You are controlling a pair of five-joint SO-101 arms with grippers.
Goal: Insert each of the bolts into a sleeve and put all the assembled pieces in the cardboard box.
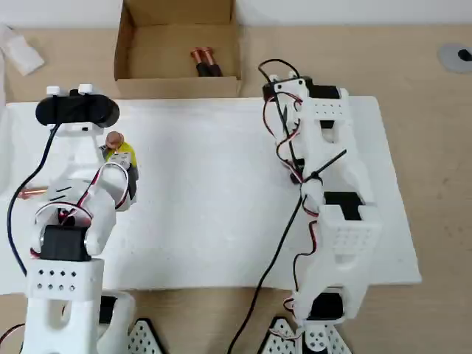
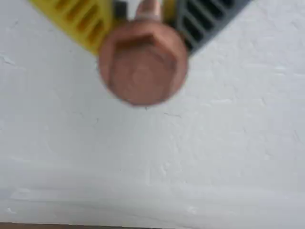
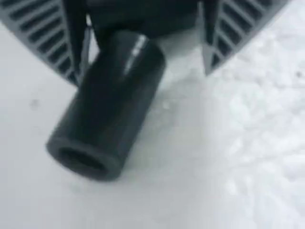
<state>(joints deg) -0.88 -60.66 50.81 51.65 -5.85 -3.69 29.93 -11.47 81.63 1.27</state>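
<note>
My left gripper [image 2: 143, 10] is shut on a copper bolt [image 2: 143, 64], whose hex head faces the wrist camera between a yellow finger [image 2: 81, 19] and a dark one. From above, that bolt [image 1: 113, 140] is held over the left side of the white mat [image 1: 221, 192]. My right gripper [image 3: 143, 76] is down on the mat with a black sleeve [image 3: 107, 124] lying tilted between its dark fingers, which stand wider than the sleeve. The right arm [image 1: 328, 147] stretches toward the mat's far edge. Assembled pieces [image 1: 206, 62] lie in the cardboard box [image 1: 177, 87].
A second copper bolt [image 1: 33, 193] lies at the mat's left edge beside the left arm. The box stands just beyond the mat's far edge. A white object [image 1: 22, 51] sits at the far left and a grey disc [image 1: 456, 57] at the far right.
</note>
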